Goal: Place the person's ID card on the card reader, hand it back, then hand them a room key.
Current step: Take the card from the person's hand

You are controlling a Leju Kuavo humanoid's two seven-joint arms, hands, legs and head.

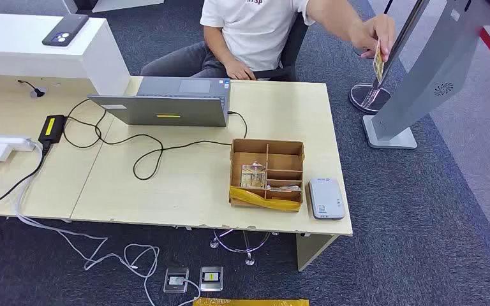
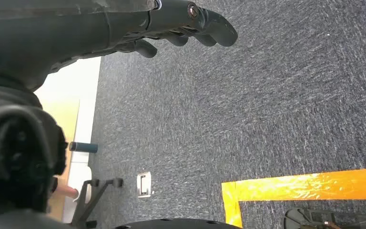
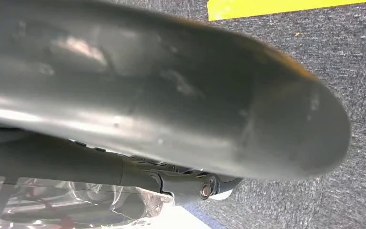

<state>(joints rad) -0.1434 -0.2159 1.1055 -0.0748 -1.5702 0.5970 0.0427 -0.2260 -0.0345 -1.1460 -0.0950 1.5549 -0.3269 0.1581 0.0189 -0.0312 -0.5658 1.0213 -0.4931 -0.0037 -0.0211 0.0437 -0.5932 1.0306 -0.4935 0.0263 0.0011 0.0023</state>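
A seated person across the table holds up an ID card point(image 1: 378, 60) past the table's far right corner. The grey card reader point(image 1: 326, 198) lies flat at the table's near right corner. Just to its left stands a cardboard box point(image 1: 267, 148) with dividers, and room key cards point(image 1: 254, 176) lie in one compartment. In the left wrist view my left hand point(image 2: 171, 28) hangs over the carpet, fingers apart and holding nothing. In the right wrist view my right hand point(image 3: 171, 105) hangs low, its thick thumb close to the camera, with nothing seen in it.
A grey laptop point(image 1: 166, 105) sits at the table's far middle with black cables trailing left to a power strip point(image 1: 3, 141). A phone point(image 1: 65, 29) lies on the white counter. A grey kiosk stand point(image 1: 421, 76) rises right of the table. Yellow tape point(image 2: 305, 186) marks the carpet.
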